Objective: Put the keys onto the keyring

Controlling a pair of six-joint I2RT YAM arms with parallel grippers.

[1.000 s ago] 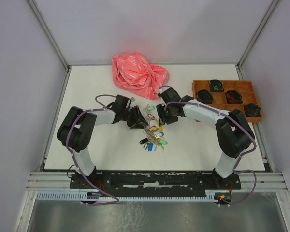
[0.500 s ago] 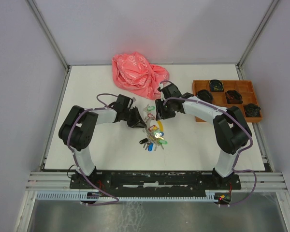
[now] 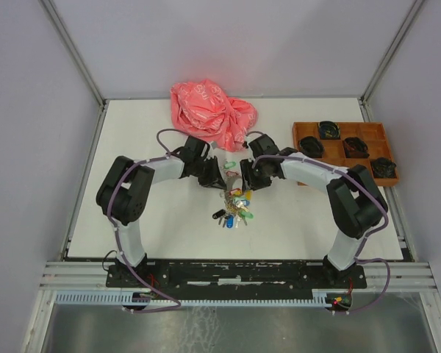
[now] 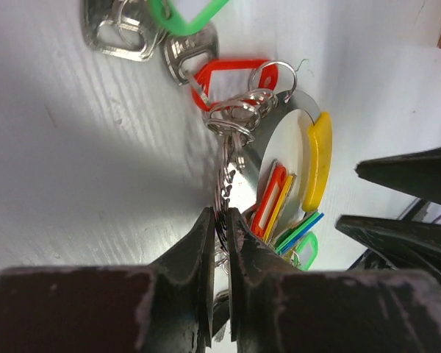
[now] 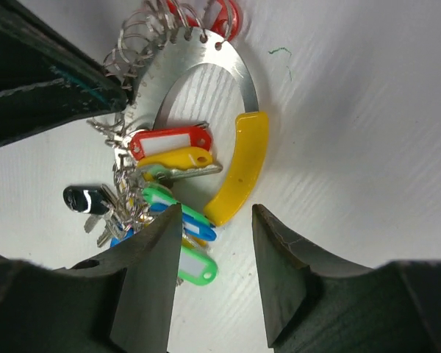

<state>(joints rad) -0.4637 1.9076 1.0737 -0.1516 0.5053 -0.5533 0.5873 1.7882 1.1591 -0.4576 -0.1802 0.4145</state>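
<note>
In the left wrist view two silver keys lie at the top: one with a green tag (image 4: pixel 182 16), one with a red tag (image 4: pixel 224 73). The red tag touches the small wire rings (image 4: pixel 239 118) of the keyring (image 4: pixel 283 140), a curved metal plate with a yellow handle (image 4: pixel 320 158). I cannot tell whether the tag is hooked on. My left gripper (image 4: pixel 222 220) is shut on the keyring's wire rings. The right gripper (image 5: pixel 214 213) is open just above the yellow handle's end (image 5: pixel 239 176), with nothing between its fingers. From above, both grippers (image 3: pixel 219 179) (image 3: pixel 244 179) flank the keyring (image 3: pixel 235 198).
Bunched keys with yellow, red, blue and green tags (image 5: pixel 169 191) hang off the keyring toward the near side. A crumpled pink bag (image 3: pixel 209 110) lies just behind the grippers. An orange compartment tray (image 3: pixel 378 132) with black items stands at the back right.
The left gripper has stayed at the keyring and its jaws have shut on the wire rings. The right gripper has hardly moved and stays open.
</note>
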